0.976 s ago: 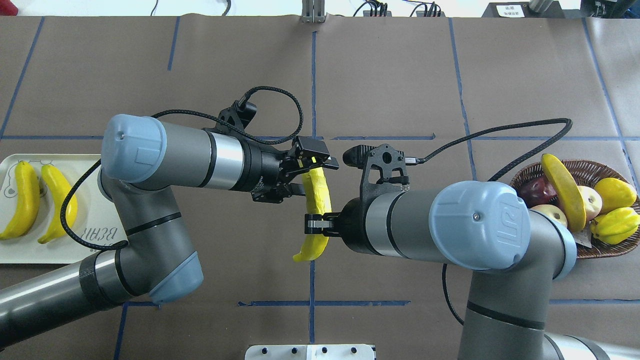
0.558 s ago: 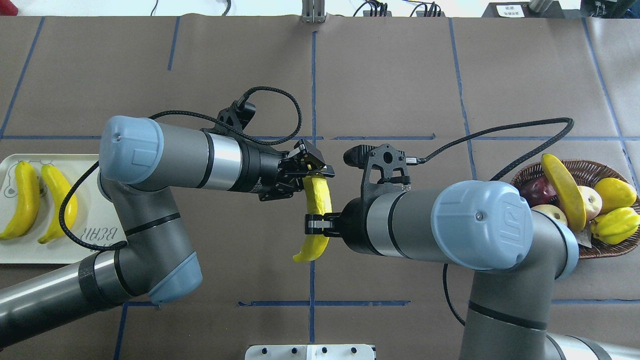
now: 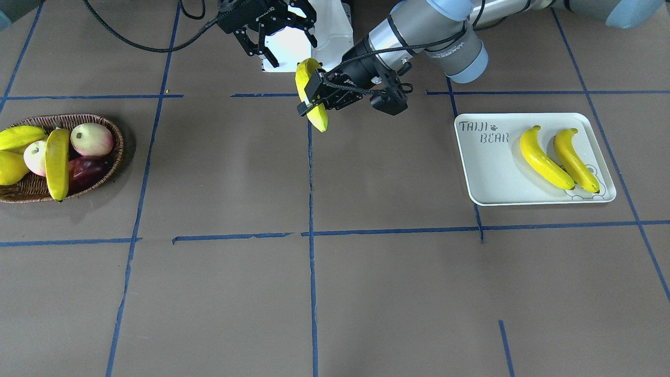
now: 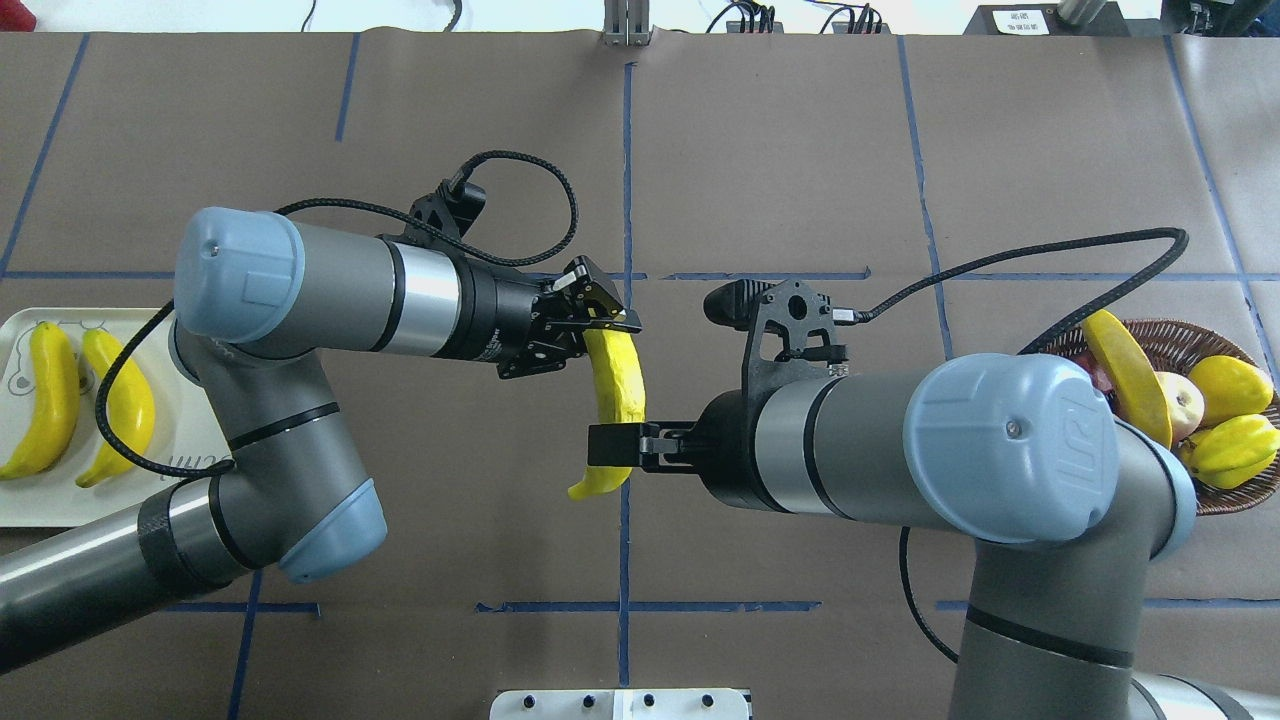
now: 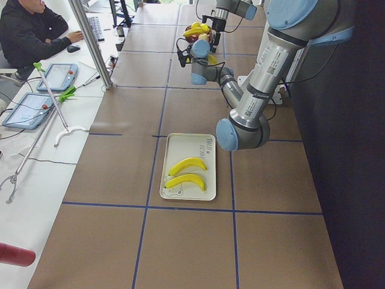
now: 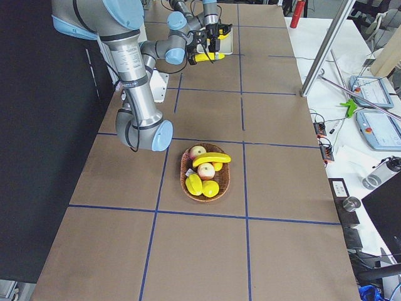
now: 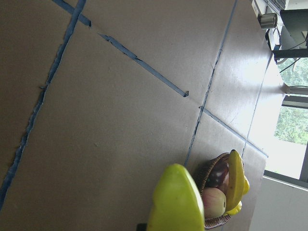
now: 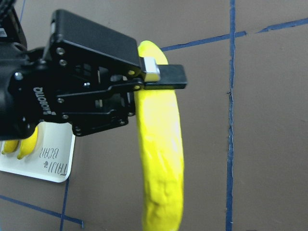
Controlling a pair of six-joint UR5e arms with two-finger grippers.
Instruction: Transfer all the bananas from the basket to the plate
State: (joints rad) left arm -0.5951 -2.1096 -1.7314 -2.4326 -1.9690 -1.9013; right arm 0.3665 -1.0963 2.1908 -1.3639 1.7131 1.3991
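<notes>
The left gripper [image 4: 605,328] pinches the top end of a long, curved, bright-yellow banana [image 4: 618,390] and holds it aloft. In the overhead view the fruit's long axis runs from twelve to six o'clock. At six o'clock from that claw, the right gripper [image 4: 605,445] stands spread about the fruit's lower part, gripping nothing. The white rounded-rectangle plate [image 4: 60,500], bearing two bananas [image 4: 45,400], lies well apart at nine o'clock, so the left arm is the nearer one. One banana [image 4: 1125,375] lies in the brown woven wicker basket [image 4: 1230,500] at three o'clock.
</notes>
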